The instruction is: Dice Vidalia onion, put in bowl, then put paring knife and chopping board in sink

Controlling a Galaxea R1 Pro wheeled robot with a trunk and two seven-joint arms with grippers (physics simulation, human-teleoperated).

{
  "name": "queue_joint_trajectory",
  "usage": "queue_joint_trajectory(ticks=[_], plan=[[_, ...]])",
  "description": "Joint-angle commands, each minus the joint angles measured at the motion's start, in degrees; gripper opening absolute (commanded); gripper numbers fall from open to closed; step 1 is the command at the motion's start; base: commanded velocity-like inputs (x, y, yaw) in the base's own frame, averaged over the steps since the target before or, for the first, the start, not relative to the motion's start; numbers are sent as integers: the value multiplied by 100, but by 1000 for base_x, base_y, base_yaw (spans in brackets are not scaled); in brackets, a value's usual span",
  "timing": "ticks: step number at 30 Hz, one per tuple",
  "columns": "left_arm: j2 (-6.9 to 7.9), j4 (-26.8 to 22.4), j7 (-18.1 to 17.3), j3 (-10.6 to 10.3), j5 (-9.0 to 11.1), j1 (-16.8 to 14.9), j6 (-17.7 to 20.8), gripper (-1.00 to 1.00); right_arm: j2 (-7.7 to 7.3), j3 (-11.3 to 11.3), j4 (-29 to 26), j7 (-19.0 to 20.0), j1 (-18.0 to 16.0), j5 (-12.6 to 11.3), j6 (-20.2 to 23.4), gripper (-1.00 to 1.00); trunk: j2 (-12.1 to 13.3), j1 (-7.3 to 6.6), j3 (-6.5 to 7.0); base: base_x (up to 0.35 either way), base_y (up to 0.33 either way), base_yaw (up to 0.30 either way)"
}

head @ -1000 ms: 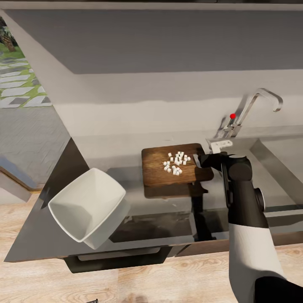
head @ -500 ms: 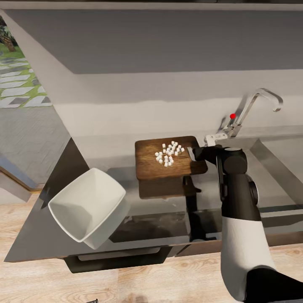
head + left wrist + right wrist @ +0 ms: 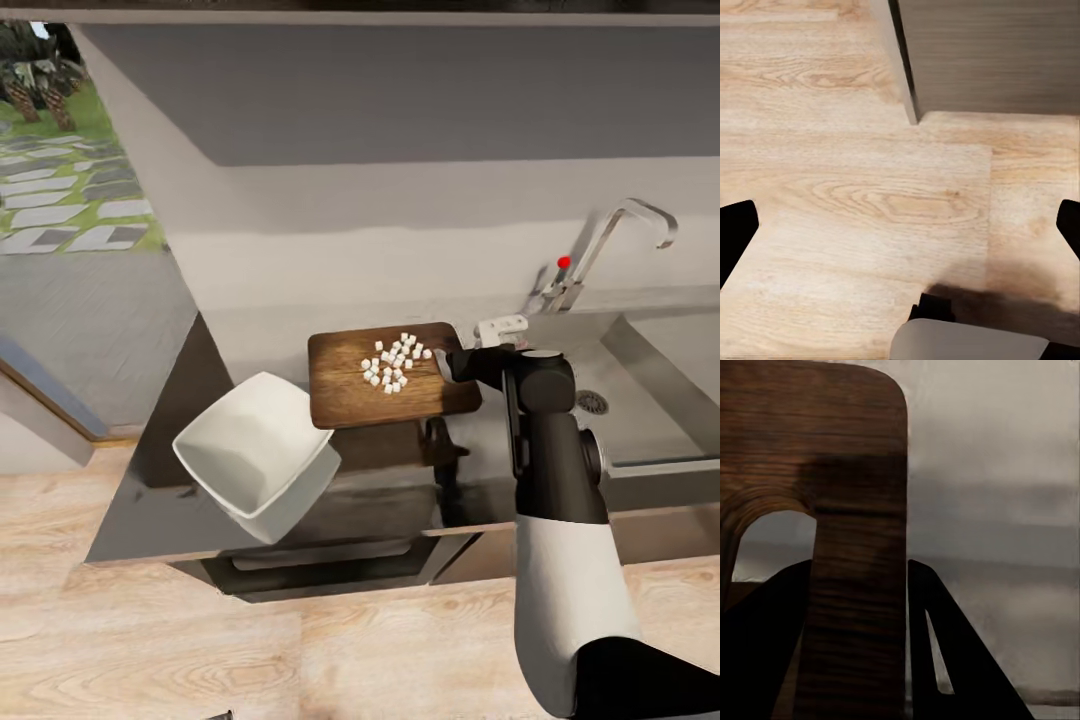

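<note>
Most of the cutting work looks finished, while the emptying and the clean-up are waiting. Starting at the left, the bowl [image 3: 256, 455] is sitting near the front left corner of the table [image 3: 140, 510], and nothing is lying in it. Just right of it, the chopping board [image 3: 385, 385] is hanging level in the air above the table, casting a dark reflection beneath, and its near left corner is reaching over the bowl's rim. A heap of diced onion [image 3: 393, 362] is resting on the board, none of it tipped out. Further right, the right tool [image 3: 452, 364] is pinching the board's right end; the right wrist view shows wood clamped by the handle slot. The left tool [image 3: 900, 225] is hanging spread wide over wooden floor. At the far right, the sink [image 3: 650, 400] is lying bare, so board and knife are both left to go in.
</note>
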Motion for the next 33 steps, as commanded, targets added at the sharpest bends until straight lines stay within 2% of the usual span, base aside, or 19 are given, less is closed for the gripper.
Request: queue_joint_trajectory(ticks=[1, 10, 17, 24, 29, 33], plan=[[2, 21, 41, 33, -61, -8, -26, 100, 7, 40, -4, 58, -9, 46, 16, -100, -5, -2, -5, -228, 213, 0], [2, 21, 41, 35, -61, -8, -26, 100, 49, 107, 4, 41, -27, 53, 19, -100, -5, -2, -5, -38, 43, 0], [2, 21, 41, 31, -61, -8, -26, 100, 49, 148, 29, 32, -279, 225, 42, -100, -5, -2, -5, 0, 0, 0], [2, 21, 41, 30, -61, -8, -26, 100, 49, 159, 148, 32, -487, 252, 44, -100, -5, -2, -5, 0, 0, 0], [2, 21, 41, 34, -61, -8, -26, 100, 49, 227, 316, 32, -581, 595, 42, -100, -5, -2, -5, 0, 0, 0], [2, 21, 41, 33, -61, -8, -26, 100, 49, 450, 329, 32, -588, 640, 42, -100, -5, -2, -5, 0, 0, 0]])
